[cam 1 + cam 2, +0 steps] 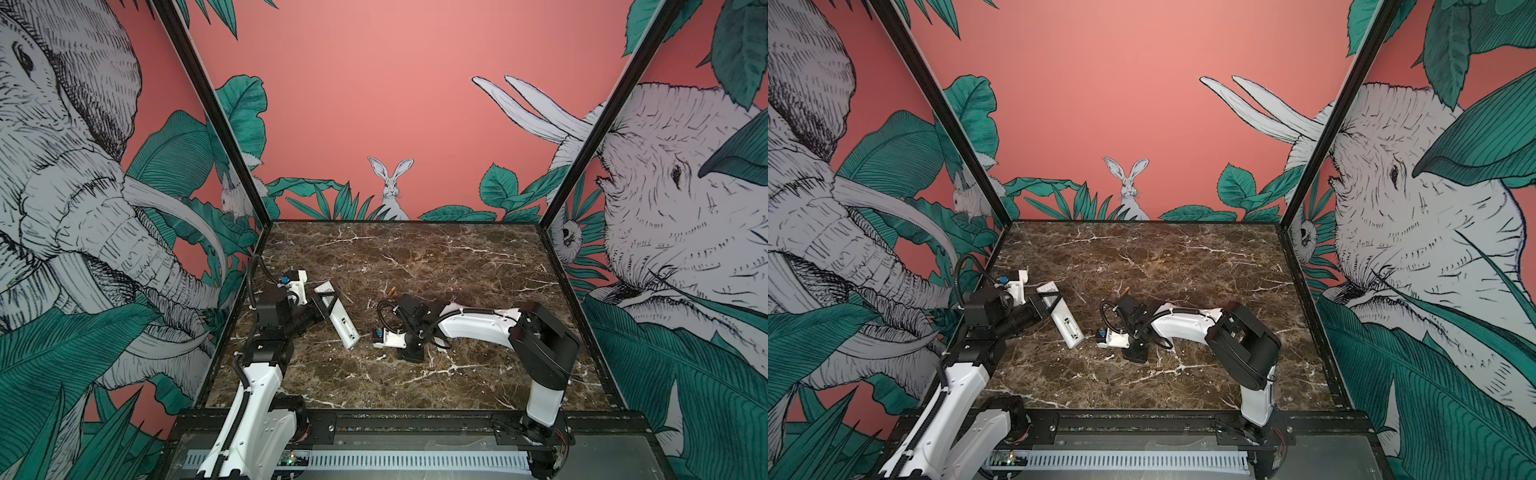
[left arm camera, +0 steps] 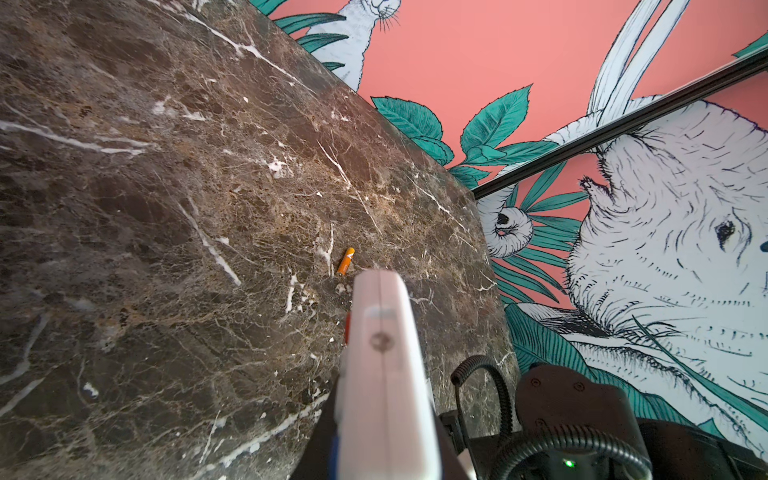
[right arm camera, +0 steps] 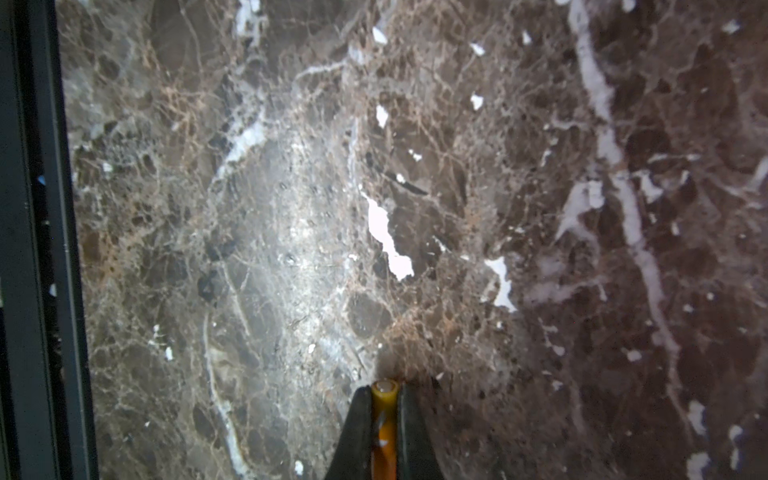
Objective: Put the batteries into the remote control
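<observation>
My left gripper (image 1: 326,304) (image 1: 1050,300) (image 2: 386,451) is shut on the remote control (image 1: 344,326) (image 1: 1069,328) (image 2: 382,365), a long white bar gripped across its width on the left of the table. My right gripper (image 3: 384,399) (image 1: 411,355) (image 1: 1136,355) points down at the marble near the middle. It is shut on an orange battery (image 3: 384,419) whose pale tip sticks out past the fingers; in both top views this battery is hidden. A second orange battery (image 1: 391,291) (image 1: 1124,289) (image 2: 345,261) lies loose on the marble beyond the right wrist.
The brown marble table (image 1: 436,257) (image 1: 1163,253) is boxed in by black frame posts and printed walls at the back and sides. A black frame rail (image 3: 37,249) runs beside the right gripper. The right arm's cable loop (image 2: 482,374) stands close to the remote's near end.
</observation>
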Tool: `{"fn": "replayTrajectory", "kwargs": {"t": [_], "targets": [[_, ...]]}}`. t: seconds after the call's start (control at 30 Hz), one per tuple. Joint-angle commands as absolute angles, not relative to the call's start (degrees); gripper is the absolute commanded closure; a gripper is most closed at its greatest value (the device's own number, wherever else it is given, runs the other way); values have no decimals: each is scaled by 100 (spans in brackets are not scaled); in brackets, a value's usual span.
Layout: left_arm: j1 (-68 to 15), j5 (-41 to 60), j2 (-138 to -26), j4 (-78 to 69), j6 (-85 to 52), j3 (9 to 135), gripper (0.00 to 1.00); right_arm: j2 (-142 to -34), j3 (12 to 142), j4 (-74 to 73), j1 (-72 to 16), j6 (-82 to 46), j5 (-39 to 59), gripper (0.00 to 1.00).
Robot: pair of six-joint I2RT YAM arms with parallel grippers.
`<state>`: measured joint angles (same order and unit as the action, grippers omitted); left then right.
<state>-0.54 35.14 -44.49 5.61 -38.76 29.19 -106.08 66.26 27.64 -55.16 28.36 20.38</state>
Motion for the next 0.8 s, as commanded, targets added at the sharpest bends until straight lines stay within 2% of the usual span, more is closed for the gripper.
{"fn": "replayTrajectory", "kwargs": {"t": [0.0, 0.4, 0.6, 0.77], "targets": [[-20, 3597, -4395, 501, -3814, 2866, 100, -10556, 6527, 2886, -5573, 3050, 2019, 92], [-13, 3580, -4375, 598, -3755, 2953, 100, -10545, 6302, 2720, -5650, 3086, 1768, 78], [-25, 3577, -4357, 589, -3749, 2971, 100, -10119, 6224, 2602, -5693, 2839, 1649, 64], [-16, 3561, -4278, 606, -3673, 2950, 100, -9251, 6033, 2338, -5774, 2122, 1219, 51]]}}
